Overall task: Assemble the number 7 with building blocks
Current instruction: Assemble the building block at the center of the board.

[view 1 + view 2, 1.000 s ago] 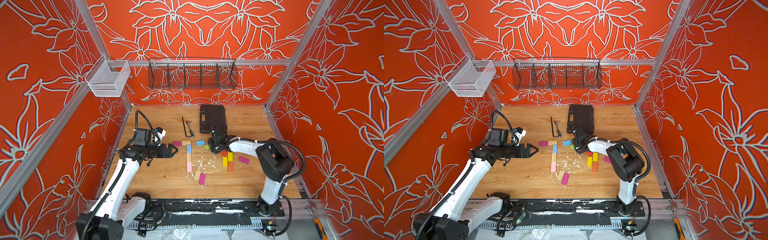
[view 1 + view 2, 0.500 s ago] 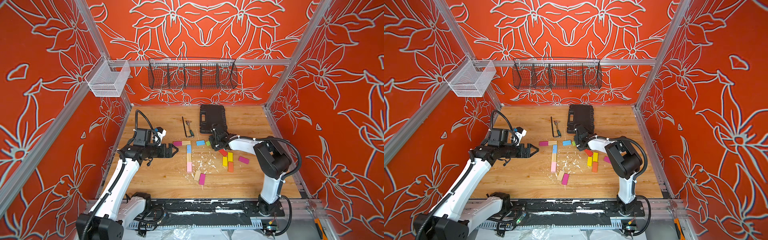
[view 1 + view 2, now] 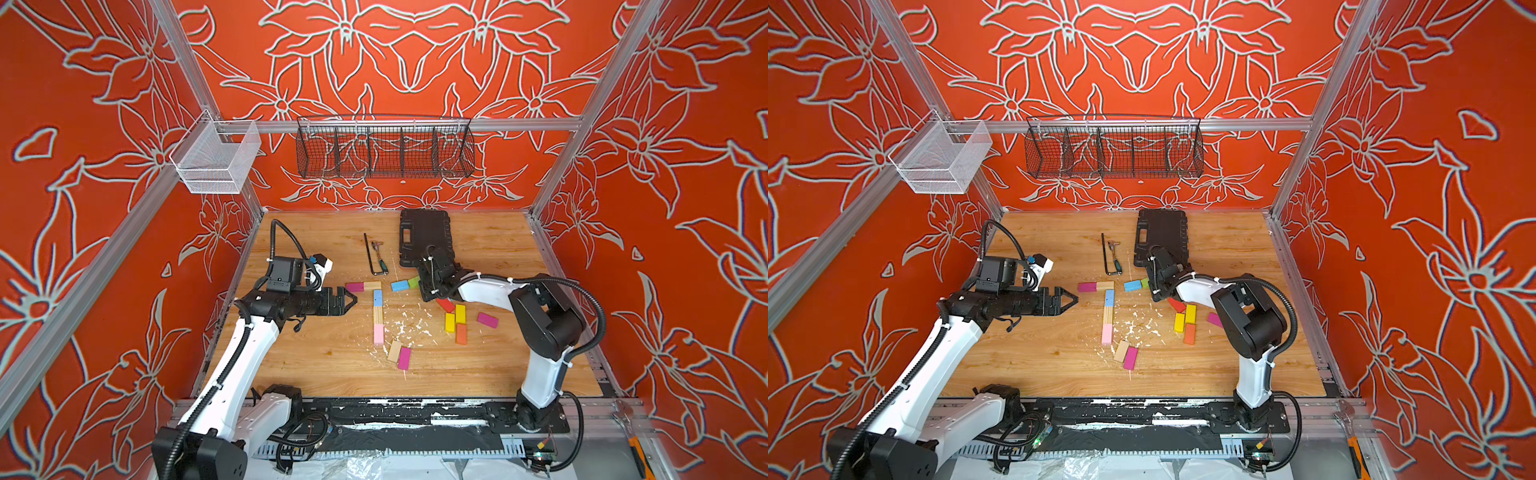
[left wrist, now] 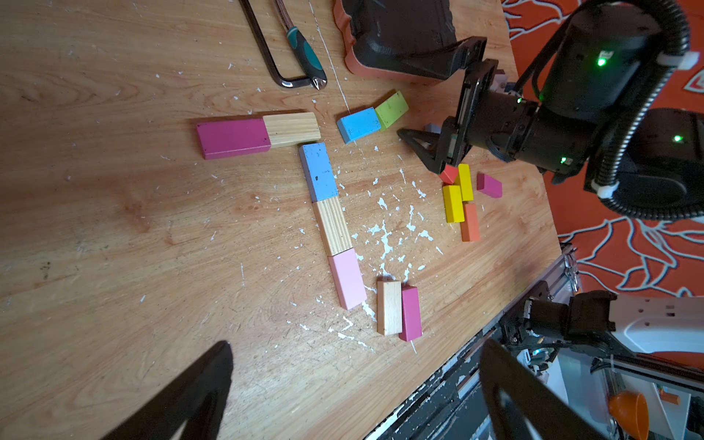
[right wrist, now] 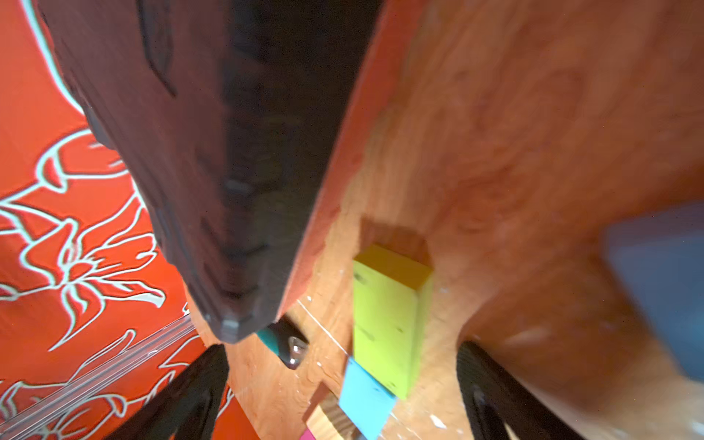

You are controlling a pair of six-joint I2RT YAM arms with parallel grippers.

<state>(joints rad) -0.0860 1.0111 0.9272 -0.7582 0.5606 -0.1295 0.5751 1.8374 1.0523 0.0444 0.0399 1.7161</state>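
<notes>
Viewing the table [image 3: 498, 365] from above, I take 12 o'clock as the back wall. The number 7 [image 3: 377, 316] lies flat near the centre. A magenta block [image 4: 232, 138] and a plain-wood block [image 4: 291, 129] form its bar. A blue block [image 4: 318, 171], a striped wood block [image 4: 332, 225] and a pink block [image 4: 347, 278] run end to end toward 6 o'clock.

My left gripper [image 3: 351, 300] hovers at the figure's 9 o'clock, near the magenta end, its claw spread wide and empty. At 3 o'clock of the bar, a light-blue block [image 3: 400, 285] and a green block [image 3: 414, 281] lie touching. My right gripper [image 5: 343, 348] hangs near the green block, claw wide, holding nothing.

Spare building blocks [image 3: 450, 322] in red, yellow and orange cluster at 4 o'clock. A wood and magenta pair [image 3: 404, 358] rests at 5 o'clock of the stem's foot. The black case [image 3: 424, 232] sits at 1 o'clock, the hex key [image 3: 370, 257] at 12.
</notes>
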